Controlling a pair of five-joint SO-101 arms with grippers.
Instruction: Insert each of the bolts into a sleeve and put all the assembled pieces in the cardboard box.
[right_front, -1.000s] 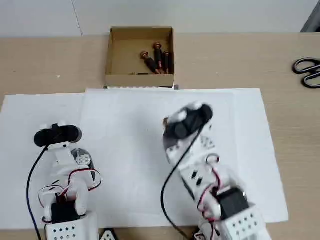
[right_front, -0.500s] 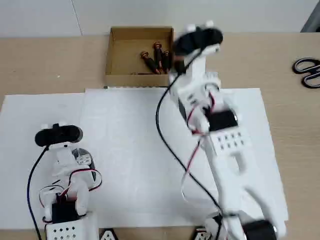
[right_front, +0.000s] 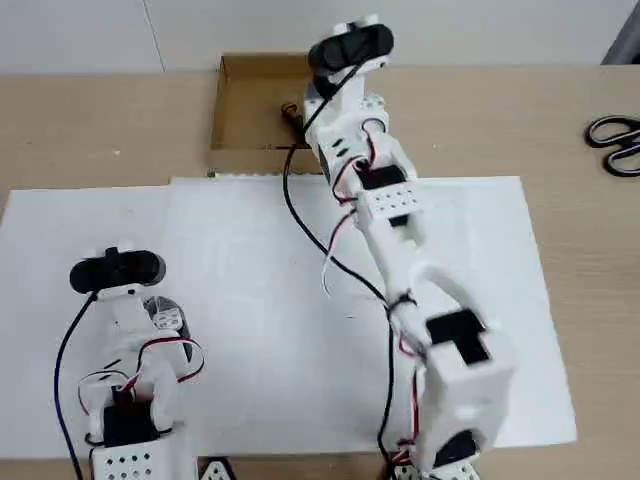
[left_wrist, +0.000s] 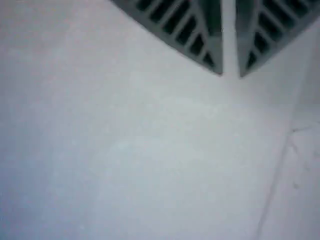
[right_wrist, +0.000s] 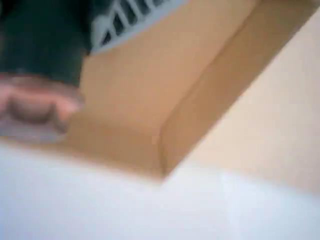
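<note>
Over the cardboard box (right_front: 250, 112) my right jaws pinch a sleeve (right_wrist: 42, 40) with copper bolt (right_wrist: 32, 102); its axis I cannot tell. My left jaws are nearly pressed together.

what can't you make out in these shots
1. Box contents: in the high view the right arm covers the cardboard box's right half.
2. Dark, coppery-ended piece: blurred and edge-cut in the right wrist view.
3. Left gripper: mostly cut off by the left wrist view's edge.
</note>
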